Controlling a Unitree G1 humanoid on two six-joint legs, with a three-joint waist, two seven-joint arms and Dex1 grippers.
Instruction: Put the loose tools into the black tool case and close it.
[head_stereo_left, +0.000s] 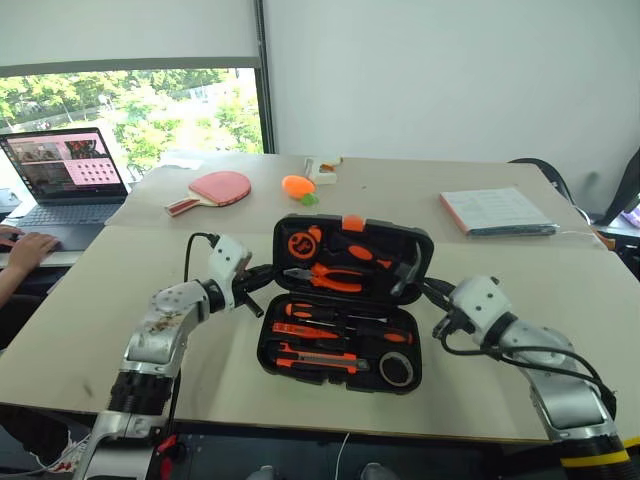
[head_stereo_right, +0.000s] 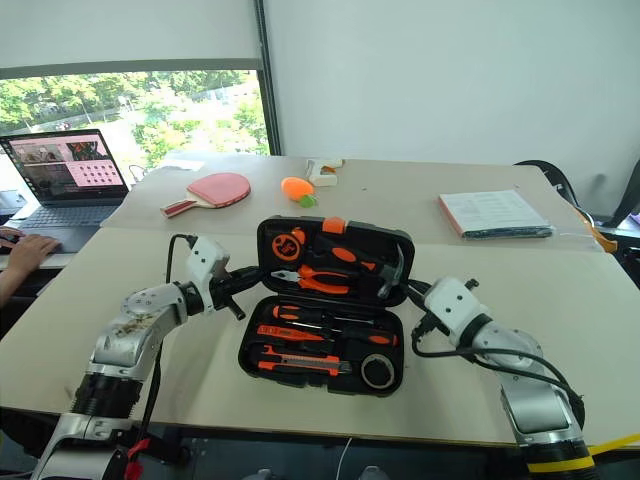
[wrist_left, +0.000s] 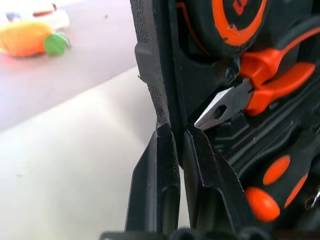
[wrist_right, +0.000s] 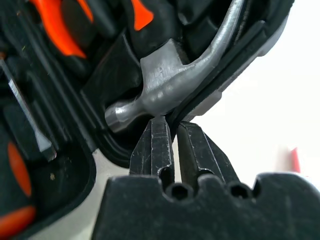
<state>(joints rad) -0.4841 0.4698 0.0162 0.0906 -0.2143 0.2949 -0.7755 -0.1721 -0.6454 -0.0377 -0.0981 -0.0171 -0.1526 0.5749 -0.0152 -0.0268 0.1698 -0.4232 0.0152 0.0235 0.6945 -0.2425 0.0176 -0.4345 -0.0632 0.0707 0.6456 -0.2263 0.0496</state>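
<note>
On the near desk (head_stereo_left: 90, 330) the black tool case (head_stereo_left: 345, 300) lies open, lid raised partway, with the screwdrivers (head_stereo_left: 320, 330), utility knife (head_stereo_left: 315, 358) and roll of tape seated in its base. The left gripper (head_stereo_left: 268, 272) is clenched on the lid's left edge and the right gripper (head_stereo_left: 428, 290) on its right edge; in both wrist views the rim sits between the fingers. Behind the lid, part of the desk is hidden. A paddle (head_stereo_left: 215, 188), a carrot toy (head_stereo_left: 298, 186) and a laptop (head_stereo_left: 65, 175) lie well apart.
</note>
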